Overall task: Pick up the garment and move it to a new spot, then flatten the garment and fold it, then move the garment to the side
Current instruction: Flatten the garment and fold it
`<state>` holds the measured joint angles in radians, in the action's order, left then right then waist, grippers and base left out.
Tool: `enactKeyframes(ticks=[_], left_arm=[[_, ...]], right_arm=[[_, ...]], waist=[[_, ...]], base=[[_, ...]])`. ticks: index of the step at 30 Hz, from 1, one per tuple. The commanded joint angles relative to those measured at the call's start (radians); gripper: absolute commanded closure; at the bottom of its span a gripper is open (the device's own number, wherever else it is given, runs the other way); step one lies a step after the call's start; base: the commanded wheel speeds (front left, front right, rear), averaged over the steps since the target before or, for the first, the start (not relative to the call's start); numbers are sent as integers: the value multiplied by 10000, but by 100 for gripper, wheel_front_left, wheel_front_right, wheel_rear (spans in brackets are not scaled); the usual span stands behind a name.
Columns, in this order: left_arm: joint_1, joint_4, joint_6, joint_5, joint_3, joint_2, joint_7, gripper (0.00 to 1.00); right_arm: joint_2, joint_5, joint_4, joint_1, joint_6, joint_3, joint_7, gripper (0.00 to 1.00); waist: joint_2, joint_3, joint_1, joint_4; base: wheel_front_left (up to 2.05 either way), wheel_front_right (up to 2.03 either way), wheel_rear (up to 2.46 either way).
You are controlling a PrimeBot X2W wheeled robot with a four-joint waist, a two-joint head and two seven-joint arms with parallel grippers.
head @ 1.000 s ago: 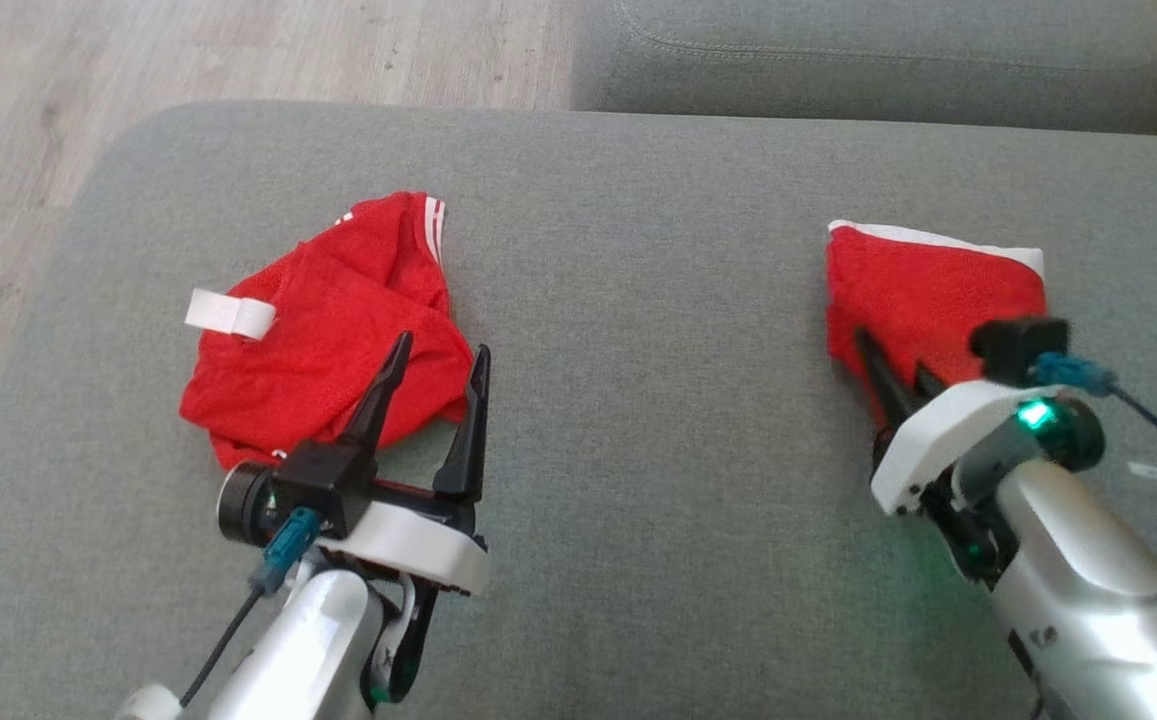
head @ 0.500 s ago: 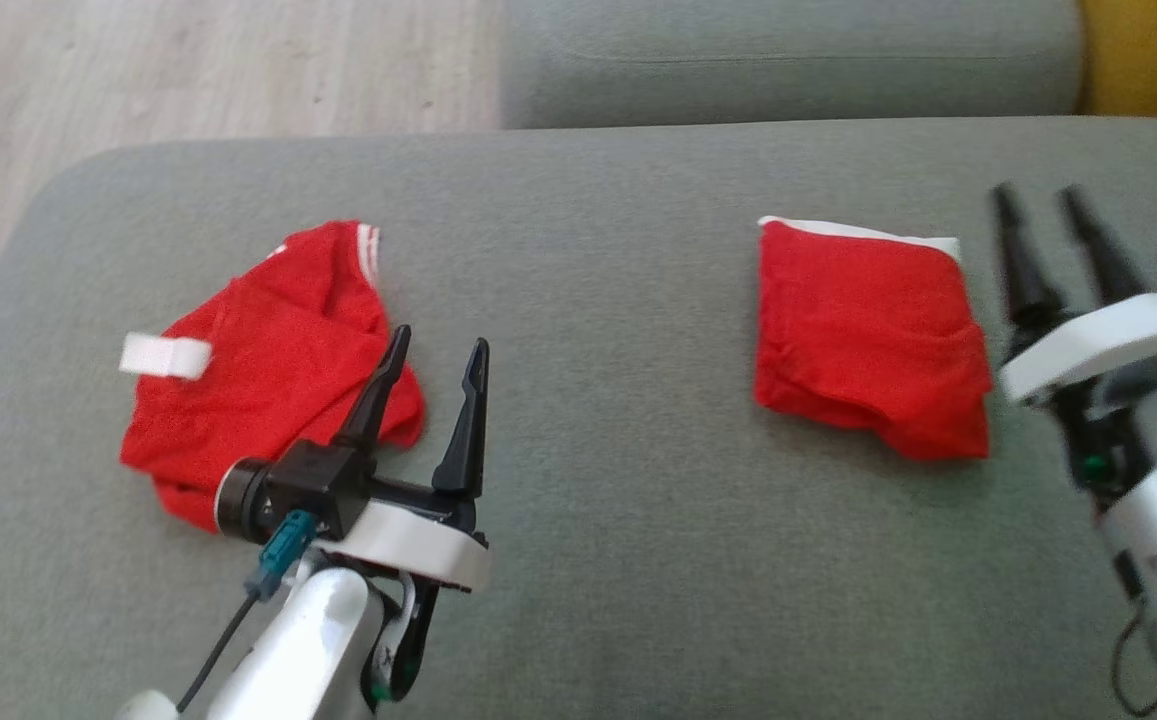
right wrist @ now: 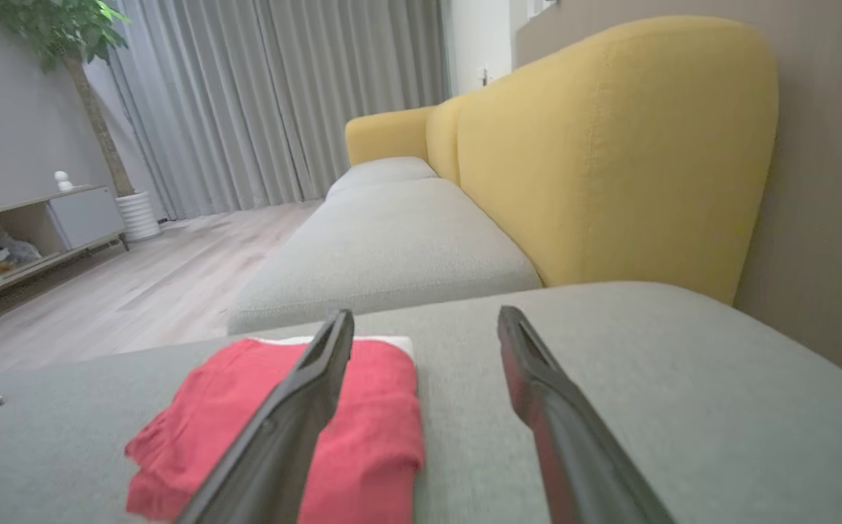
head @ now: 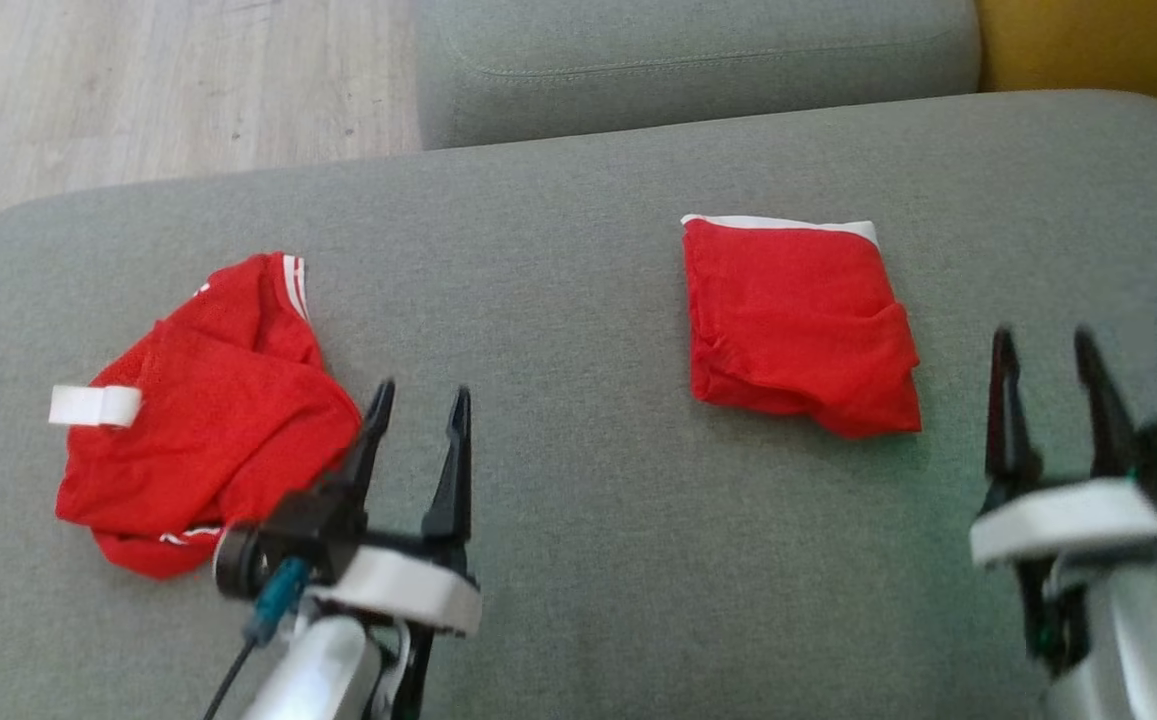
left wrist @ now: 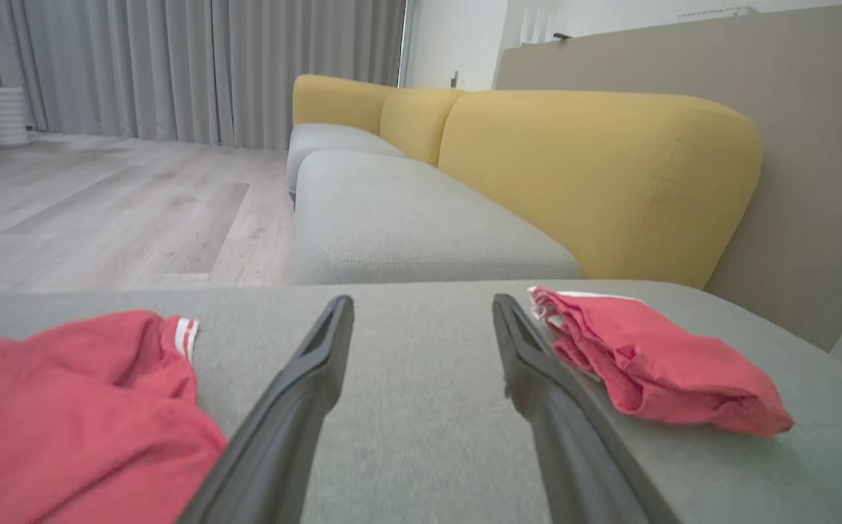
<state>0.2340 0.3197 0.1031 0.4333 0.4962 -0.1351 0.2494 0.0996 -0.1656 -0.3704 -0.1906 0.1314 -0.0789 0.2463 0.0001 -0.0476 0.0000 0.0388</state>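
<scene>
Folded red garment (head: 798, 325) lying flat on grey cushion (head: 578, 560), right of centre; near-square, slightly longer near-to-far, white-trimmed edge pointing far, bulky fold at near-right corner. Right gripper (head: 1043, 338) off to its near right, apart from it, jaws wide, empty. Left gripper (head: 423, 390) jaws wide, empty, just beside crumpled red garment (head: 198, 410) at left.
</scene>
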Motion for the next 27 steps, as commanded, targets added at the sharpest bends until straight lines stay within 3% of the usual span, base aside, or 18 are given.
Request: enactKeyframes(ticks=[1,12,13,14,21,27], left_arm=[[140,-259,-52,9,-495,-16,115,0],[-44,-472,-439,-582,-946,264,122,0],[-10,-487,-481,-629,-969,292,122,0],[32,-515,-516,-679,-993,315,122,0],[426,-603,-779,-978,-1057,443,123,0],[776,-565,-1002,-1131,-1071,559,123,0]], right_arm=[[-140,210,687,31,-7,-58,-14,0],[-487,583,1813,740,-7,-109,-488,0],[-488,520,1880,705,-7,-84,-531,36],[-489,499,1946,641,-7,-21,-590,100],[-437,891,1832,-585,-7,-188,-1247,100],[-427,1103,766,-2054,-7,-562,-1930,100]], waist=[[-1,-16,0,33],[-1,-195,0,-158],[-1,-268,0,-213],[-1,-373,0,-267],[-1,-1361,0,-854],[-1,-2050,0,-1459]], base=[[0,0,0],[0,0,0],[0,0,0],[0,0,0],[0,0,0],[0,0,0]])
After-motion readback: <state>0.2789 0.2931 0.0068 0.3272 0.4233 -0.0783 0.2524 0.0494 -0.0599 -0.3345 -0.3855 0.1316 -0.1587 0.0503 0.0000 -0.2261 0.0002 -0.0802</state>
